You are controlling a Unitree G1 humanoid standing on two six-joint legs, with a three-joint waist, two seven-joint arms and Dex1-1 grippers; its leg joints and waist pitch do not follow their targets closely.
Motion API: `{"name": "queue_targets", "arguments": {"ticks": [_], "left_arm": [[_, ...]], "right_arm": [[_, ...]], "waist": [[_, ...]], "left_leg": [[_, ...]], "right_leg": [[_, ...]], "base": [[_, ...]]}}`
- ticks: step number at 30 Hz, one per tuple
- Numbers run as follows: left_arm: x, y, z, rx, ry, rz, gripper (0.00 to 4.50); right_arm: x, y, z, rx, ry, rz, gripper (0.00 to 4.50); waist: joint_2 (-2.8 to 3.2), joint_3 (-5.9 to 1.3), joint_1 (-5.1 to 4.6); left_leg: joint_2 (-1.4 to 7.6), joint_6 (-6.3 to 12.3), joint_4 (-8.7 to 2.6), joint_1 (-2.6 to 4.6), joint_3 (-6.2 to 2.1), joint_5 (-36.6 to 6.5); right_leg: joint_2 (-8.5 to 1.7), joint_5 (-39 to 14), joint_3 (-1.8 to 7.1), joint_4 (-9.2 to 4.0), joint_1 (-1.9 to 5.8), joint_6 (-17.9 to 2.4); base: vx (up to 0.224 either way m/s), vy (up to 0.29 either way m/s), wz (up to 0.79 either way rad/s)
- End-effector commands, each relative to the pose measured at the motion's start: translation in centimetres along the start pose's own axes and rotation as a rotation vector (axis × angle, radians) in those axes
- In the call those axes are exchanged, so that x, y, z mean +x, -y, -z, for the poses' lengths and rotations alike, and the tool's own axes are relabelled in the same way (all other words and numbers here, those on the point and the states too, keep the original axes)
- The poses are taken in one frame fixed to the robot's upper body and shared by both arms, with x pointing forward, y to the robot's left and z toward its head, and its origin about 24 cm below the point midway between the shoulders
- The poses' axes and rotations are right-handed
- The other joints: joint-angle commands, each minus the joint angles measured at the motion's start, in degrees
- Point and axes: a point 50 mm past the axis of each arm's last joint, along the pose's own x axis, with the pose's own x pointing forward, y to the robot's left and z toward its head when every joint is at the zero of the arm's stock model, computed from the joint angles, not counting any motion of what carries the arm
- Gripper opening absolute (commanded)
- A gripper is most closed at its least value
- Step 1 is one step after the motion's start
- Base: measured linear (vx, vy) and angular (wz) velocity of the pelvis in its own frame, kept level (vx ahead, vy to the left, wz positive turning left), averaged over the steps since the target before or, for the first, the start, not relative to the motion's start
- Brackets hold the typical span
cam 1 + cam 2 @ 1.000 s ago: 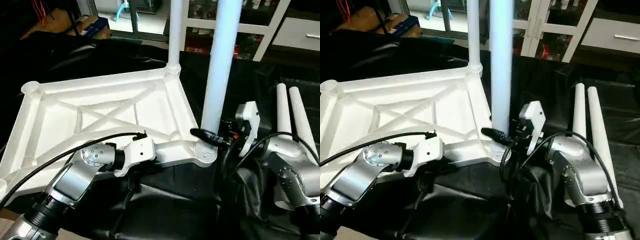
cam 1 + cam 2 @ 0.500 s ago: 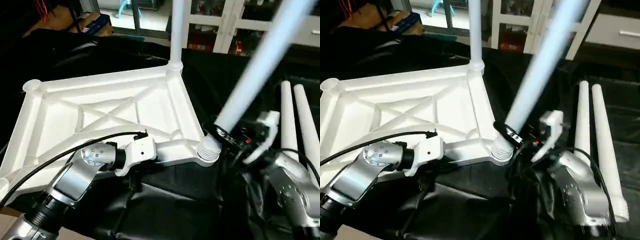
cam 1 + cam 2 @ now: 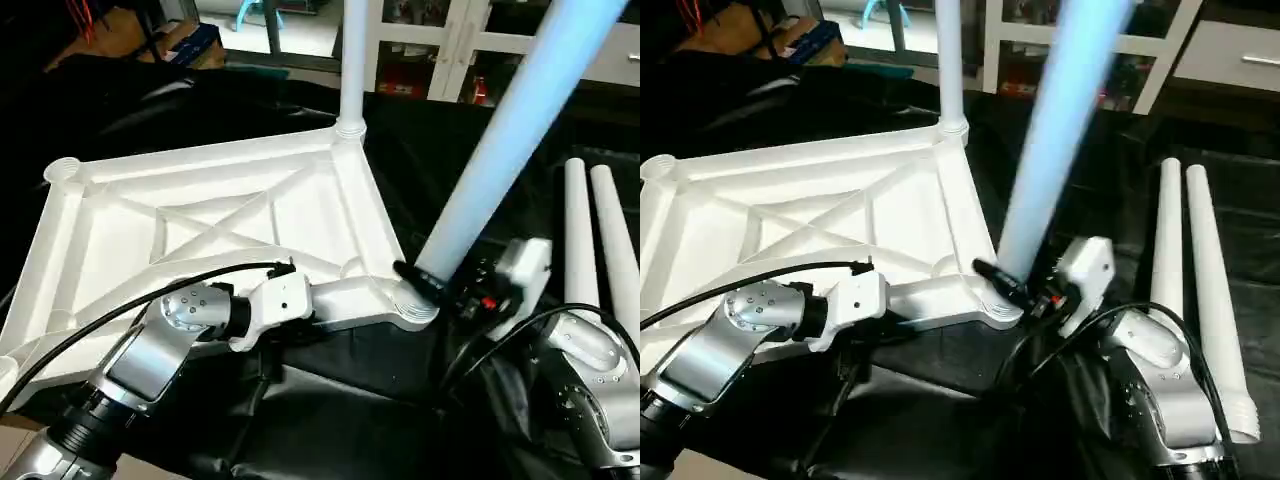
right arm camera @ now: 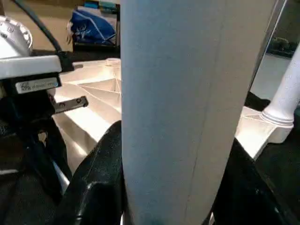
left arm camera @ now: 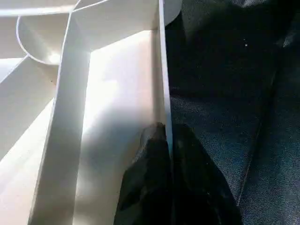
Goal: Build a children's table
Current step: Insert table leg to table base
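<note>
White plastic rectangular tabletop point(image 3: 210, 215), X-ribbed underside up, lying on the black-draped counter point(image 3: 330, 410), filling the scene from 9 toward centre. Left gripper point(image 5: 168, 140) clenched on the thin near rim wall, one black finger each side. Right gripper point(image 3: 440, 285) grasping the long white cylindrical tube leg point(image 3: 500, 150) just above the near corner socket point(image 3: 412, 305), leg leaning toward 1 o'clock, not upright. Another leg point(image 3: 352, 60) seated upright in the far corner socket at 12; two spare legs point(image 3: 590, 240) lying side by side at 3. Likely light, stiff, smooth hollow plastic, apt to slip; best gripped low near the socket, rim held to steady.
</note>
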Motion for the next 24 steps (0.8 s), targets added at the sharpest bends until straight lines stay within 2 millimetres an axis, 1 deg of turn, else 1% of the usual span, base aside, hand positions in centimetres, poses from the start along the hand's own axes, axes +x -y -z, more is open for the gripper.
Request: {"name": "queue_targets", "arguments": {"ticks": [1, 2, 3, 4, 7, 11, 14, 15, 16, 18, 20, 21, 24], "left_arm": [[0.1, 0.3, 1.8, -0.068, -0.050, -0.018, 0.00], [0.1, 0.2, 1.8, -0.067, -0.050, -0.019, 0.00], [0.1, 0.2, 1.8, -0.067, -0.051, -0.019, 0.00], [0.1, 0.2, 1.8, -0.067, -0.051, -0.019, 0.00], [0.1, 0.2, 1.8, -0.067, -0.051, -0.019, 0.00], [0.1, 0.2, 1.8, -0.066, -0.052, -0.020, 0.00], [0.0, 0.2, 1.8, -0.067, -0.051, -0.022, 0.00], [0.0, 0.2, 1.8, -0.067, -0.051, -0.022, 0.00], [0.0, 0.2, 1.8, -0.067, -0.051, -0.022, 0.00], [0.0, 0.2, 1.8, -0.067, -0.050, -0.022, 0.00], [0.0, 0.2, 1.9, -0.067, -0.051, -0.022, 0.00], [0.0, 0.2, 1.9, -0.067, -0.051, -0.021, 0.00], [0.0, 0.2, 1.9, -0.066, -0.051, -0.021, 0.00]], "right_arm": [[-1.6, -1.1, 4.2, 0.075, -0.238, -0.017, 1.81], [-1.5, -1.0, 4.0, 0.053, -0.230, -0.018, 1.81], [-1.3, -0.9, 3.8, 0.030, -0.218, -0.017, 1.81], [-1.3, -0.8, 3.6, 0.021, -0.211, -0.015, 1.81], [-1.2, -0.8, 3.3, -0.005, -0.193, -0.012, 1.81], [-1.4, -0.9, 3.3, -0.030, -0.190, -0.029, 1.81], [-1.7, -1.5, 3.6, -0.048, -0.203, -0.057, 1.81], [-1.8, -1.6, 3.7, -0.044, -0.207, -0.064, 1.81], [-1.9, -2.0, 3.9, -0.037, -0.215, -0.078, 1.81], [-2.0, -2.3, 4.1, -0.034, -0.223, -0.096, 1.81], [-2.0, -2.9, 4.4, -0.009, -0.233, -0.123, 1.81], [-1.9, -3.1, 4.4, 0.007, -0.233, -0.128, 1.81], [-1.7, -3.2, 4.5, 0.019, -0.233, -0.134, 1.81]], "waist": [[-0.77, -0.61, -0.21], [-0.88, -0.79, -0.20], [-0.80, -0.81, -0.22], [-0.85, -0.83, -0.24], [-0.85, -1.01, -0.26], [-0.86, -1.24, -0.22], [-0.85, -1.26, -0.25], [-1.04, -1.37, -0.26], [-0.93, -1.31, -0.22], [-1.00, -1.42, -0.23], [-0.72, -1.47, -0.16], [-0.84, -1.53, -0.20], [-0.86, -1.61, -0.19]], "left_leg": [[6.26, 2.88, -4.15, 0.63, -3.43, -16.9], [6.26, 3.05, -4.04, 0.73, -3.36, -16.2], [6.27, 3.31, -3.98, 0.68, -3.32, -15.5], [6.23, 3.45, -3.92, 0.65, -3.27, -15.3], [6.16, 4.62, -3.68, 0.53, -3.22, -13.5], [6.19, 6.09, -3.35, 0.44, -3.17, -11.1], [6.18, 6.51, -3.24, 0.39, -3.11, -10.8], [6.14, 6.73, -3.14, 0.40, -3.09, -10.7], [6.19, 6.99, -3.17, 0.34, -3.15, -10.7], [6.15, 7.11, -3.13, 0.38, -3.16, -10.6], [6.17, 7.34, -3.04, 0.45, -3.16, -10.1], [6.13, 7.56, -2.95, 0.44, -3.10, -9.8], [6.07, 8.24, -2.74, 0.35, -3.09, -8.7]], "right_leg": [[-4.87, -17.5, 2.98, -4.50, -0.07, -10.7], [-4.79, -16.1, 2.95, -4.40, -0.03, -10.9], [-4.76, -14.6, 2.92, -4.24, -0.02, -11.3], [-4.74, -14.0, 2.90, -4.21, 0.02, -11.4], [-4.77, -10.9, 2.81, -3.88, 0.32, -12.4], [-4.72, -7.8, 2.65, -3.51, 0.52, -13.3], [-4.71, -7.1, 2.59, -3.41, 0.54, -13.5], [-4.72, -7.0, 2.61, -3.40, 0.66, -13.6], [-4.78, -7.4, 2.60, -3.41, 0.64, -13.6], [-4.73, -7.5, 2.55, -3.38, 0.71, -13.7], [-4.70, -6.6, 2.55, -3.26, 0.70, -14.0], [-4.63, -5.7, 2.52, -3.18, 0.75, -14.1], [-4.67, -3.7, 2.46, -2.96, 0.89, -14.5]], "base": [[0.000, 0.000, 0.00], [0.000, 0.000, 0.00], [0.000, 0.000, 0.00], [0.000, 0.000, 0.00], [0.000, 0.000, 0.00], [0.000, 0.000, 0.00], [0.000, 0.000, 0.00], [0.000, 0.000, 0.00], [0.000, 0.000, 0.00], [0.000, 0.000, 0.00], [0.000, 0.000, 0.00], [0.000, 0.000, 0.00], [0.000, 0.000, 0.00]]}}
